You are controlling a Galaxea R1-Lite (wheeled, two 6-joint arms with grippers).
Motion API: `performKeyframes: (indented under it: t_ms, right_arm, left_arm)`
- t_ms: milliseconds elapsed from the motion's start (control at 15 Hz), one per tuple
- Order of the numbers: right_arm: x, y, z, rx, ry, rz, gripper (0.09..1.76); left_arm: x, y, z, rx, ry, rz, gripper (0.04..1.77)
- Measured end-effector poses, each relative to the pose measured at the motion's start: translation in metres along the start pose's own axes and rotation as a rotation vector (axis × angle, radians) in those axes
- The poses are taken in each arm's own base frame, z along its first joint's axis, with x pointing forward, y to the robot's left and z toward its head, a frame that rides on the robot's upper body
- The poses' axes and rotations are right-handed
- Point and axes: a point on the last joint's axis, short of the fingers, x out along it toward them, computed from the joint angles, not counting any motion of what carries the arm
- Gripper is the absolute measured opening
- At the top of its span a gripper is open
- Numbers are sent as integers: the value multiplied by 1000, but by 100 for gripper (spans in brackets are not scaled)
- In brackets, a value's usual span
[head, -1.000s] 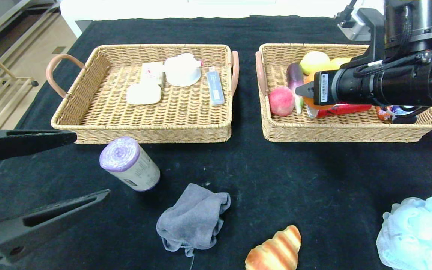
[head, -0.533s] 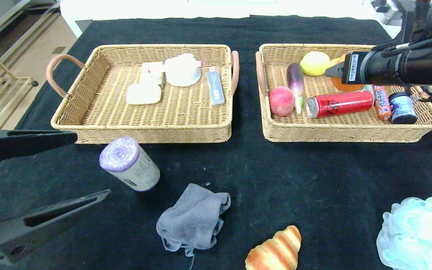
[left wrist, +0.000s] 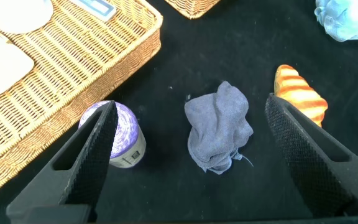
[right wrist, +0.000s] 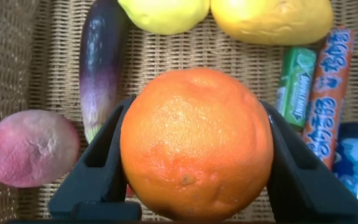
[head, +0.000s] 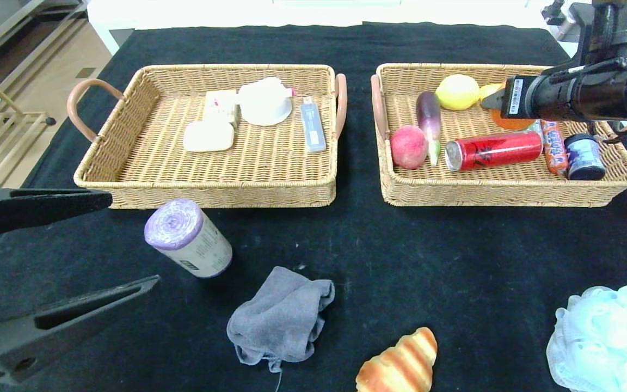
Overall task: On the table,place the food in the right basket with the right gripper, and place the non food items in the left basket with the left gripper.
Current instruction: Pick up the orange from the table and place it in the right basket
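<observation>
My right gripper (head: pixel 492 101) hangs over the back of the right basket (head: pixel 509 194), shut on an orange (right wrist: pixel 196 143) that fills the space between its fingers (right wrist: pixel 95 168). My left gripper (head: pixel 131 242) stands wide open low over the table's front left. A purple roll (left wrist: pixel 122 127) lies by one of its fingers and a crumpled grey cloth (left wrist: pixel 219 127) lies between them, neither touched. A croissant (head: pixel 400 365) lies at the front edge and a pale blue bath pouf (head: pixel 607 337) at the front right. The left basket (head: pixel 204 196) stands behind the roll.
In the right basket lie a peach (head: pixel 409 146), an eggplant (head: pixel 429 115), a lemon (head: pixel 456 91), a red can (head: pixel 493 151), a candy tube (head: pixel 554 148) and a blue jar (head: pixel 584 158). The left basket holds a soap bar (head: pixel 208 135), a white bowl (head: pixel 264 103) and a blue stick (head: pixel 312 128).
My right arm has swung to the right and farther back over the right basket with the orange, uncovering the red can. The left arm has not moved.
</observation>
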Motion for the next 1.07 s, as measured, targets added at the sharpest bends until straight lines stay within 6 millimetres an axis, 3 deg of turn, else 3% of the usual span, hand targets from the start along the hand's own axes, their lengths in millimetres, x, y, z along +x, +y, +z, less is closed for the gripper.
performKeyframes:
  t_ms: [600,800,1067]
  right_arm:
    - [20,-11,-1,11,6,-1,124]
    - [21,-8,-2,10,18,109,125]
    - [21,-11,-2,11,5,-9,144]
  left_arm:
    - [0,0,0,0,1,0,172]
    - [0,0,0,0,0,0,172]
    - [0,0,0,0,0,-1,172]
